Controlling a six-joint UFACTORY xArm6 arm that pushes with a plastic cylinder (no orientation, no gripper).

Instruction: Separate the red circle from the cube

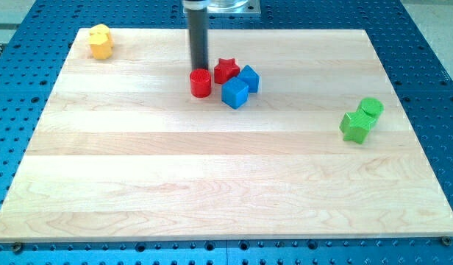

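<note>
The red circle (200,83) is a short red cylinder near the board's top middle. A blue cube (234,93) sits just to its right with a small gap between them. A second blue block (249,78) stands behind the cube, and a red star (226,70) lies at the upper left of the blue blocks. My tip (200,68) comes down right behind the red circle, at its top edge, touching or nearly touching it, to the left of the red star.
Two yellow blocks (100,42) sit at the board's top left corner. A green star (355,126) and a green cylinder (371,108) sit together at the right side. The wooden board (212,184) lies on a blue perforated table.
</note>
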